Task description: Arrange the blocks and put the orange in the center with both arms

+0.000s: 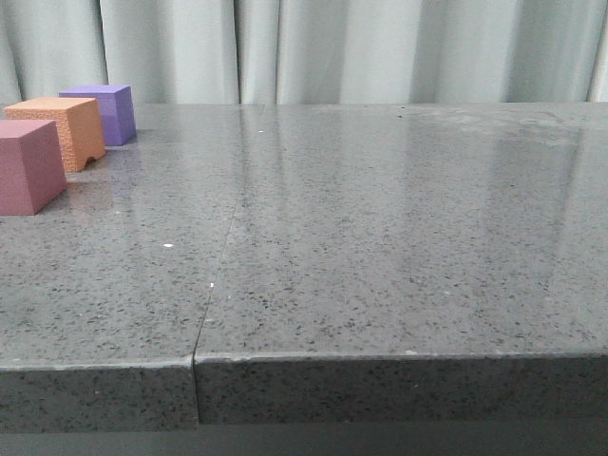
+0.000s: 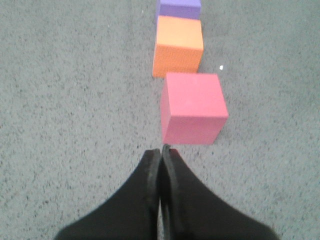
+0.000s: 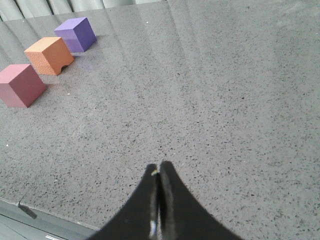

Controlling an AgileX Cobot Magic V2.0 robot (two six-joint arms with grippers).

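Note:
Three foam blocks stand in a line at the table's far left. The pink-red block [image 1: 28, 166] is nearest the front, the orange block [image 1: 62, 128] with its arch notch is in the middle, and the purple block [image 1: 103, 112] is farthest back. In the left wrist view my left gripper [image 2: 161, 150] is shut and empty, its tips just short of the pink-red block [image 2: 192, 106], with the orange block [image 2: 178, 46] and purple block [image 2: 179, 8] beyond. My right gripper [image 3: 159, 167] is shut and empty over bare table, far from the pink-red [image 3: 21, 84], orange [image 3: 50, 54] and purple [image 3: 76, 33] blocks.
The grey speckled table [image 1: 380, 237] has a seam [image 1: 220, 256] running from front to back left of centre. A pale curtain [image 1: 332, 47] hangs behind. The table's front edge [image 3: 45, 217] shows near my right gripper. Neither arm shows in the front view.

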